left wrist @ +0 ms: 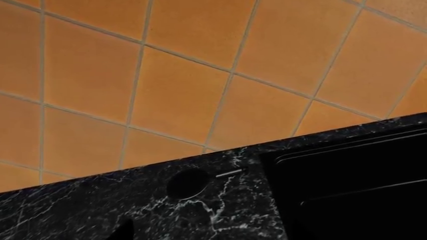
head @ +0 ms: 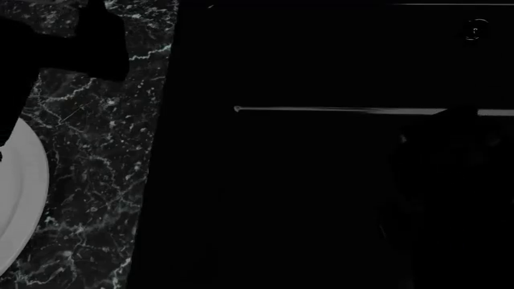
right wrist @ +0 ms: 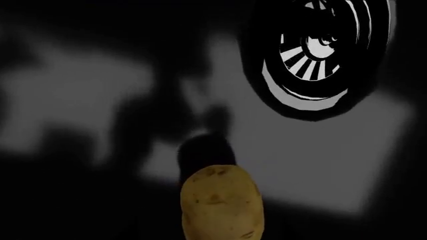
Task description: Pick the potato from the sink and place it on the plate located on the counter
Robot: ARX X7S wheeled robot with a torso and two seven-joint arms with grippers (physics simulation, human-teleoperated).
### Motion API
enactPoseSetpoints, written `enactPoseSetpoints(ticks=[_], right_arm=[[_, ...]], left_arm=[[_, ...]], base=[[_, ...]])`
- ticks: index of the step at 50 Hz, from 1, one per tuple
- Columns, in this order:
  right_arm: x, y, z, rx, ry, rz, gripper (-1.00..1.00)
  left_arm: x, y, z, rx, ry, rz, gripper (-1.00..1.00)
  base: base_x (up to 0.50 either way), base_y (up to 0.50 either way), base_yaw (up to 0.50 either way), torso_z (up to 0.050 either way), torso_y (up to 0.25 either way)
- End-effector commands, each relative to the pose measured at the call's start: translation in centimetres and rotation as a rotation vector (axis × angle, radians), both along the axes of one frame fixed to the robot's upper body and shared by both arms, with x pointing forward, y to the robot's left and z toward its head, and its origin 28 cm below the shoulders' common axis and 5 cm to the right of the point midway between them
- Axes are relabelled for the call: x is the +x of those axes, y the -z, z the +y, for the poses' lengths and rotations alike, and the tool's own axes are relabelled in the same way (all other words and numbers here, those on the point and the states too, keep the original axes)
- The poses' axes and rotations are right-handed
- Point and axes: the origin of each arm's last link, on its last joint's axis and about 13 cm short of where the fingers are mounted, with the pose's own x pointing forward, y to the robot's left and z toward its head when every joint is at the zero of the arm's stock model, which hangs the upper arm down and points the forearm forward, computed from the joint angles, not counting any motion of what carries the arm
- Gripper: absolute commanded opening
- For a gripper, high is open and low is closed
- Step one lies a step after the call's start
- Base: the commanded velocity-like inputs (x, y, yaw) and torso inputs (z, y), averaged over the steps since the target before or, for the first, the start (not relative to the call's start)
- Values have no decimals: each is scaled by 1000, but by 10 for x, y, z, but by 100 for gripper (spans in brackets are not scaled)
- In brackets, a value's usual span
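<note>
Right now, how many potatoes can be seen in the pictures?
1. The potato shows only in the right wrist view, over the sink floor near the drain. The dark head view may hide others.

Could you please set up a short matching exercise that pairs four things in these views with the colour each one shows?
Things:
1. potato
2. plate
3. counter
4. wall tiles

Colours:
A. black with white veins
B. orange
C. yellow-tan
D. plain white

Pairs: 1-C, 2-D, 3-A, 4-B
</note>
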Motion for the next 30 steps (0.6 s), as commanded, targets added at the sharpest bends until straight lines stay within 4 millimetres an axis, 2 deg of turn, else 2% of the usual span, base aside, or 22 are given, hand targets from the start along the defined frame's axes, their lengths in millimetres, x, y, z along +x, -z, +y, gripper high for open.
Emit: enactPoseSetpoints(ticks=[1,30], right_arm=[[-1,20,4,-20,-26,26,100],[-7,44,4,-35,25,37,100]], left_arm=[[1,2,-1,2,10,-1,100],[15,14,3,4,-6,27,100]], base=[[0,0,0,0,0],[0,0,0,0,0]])
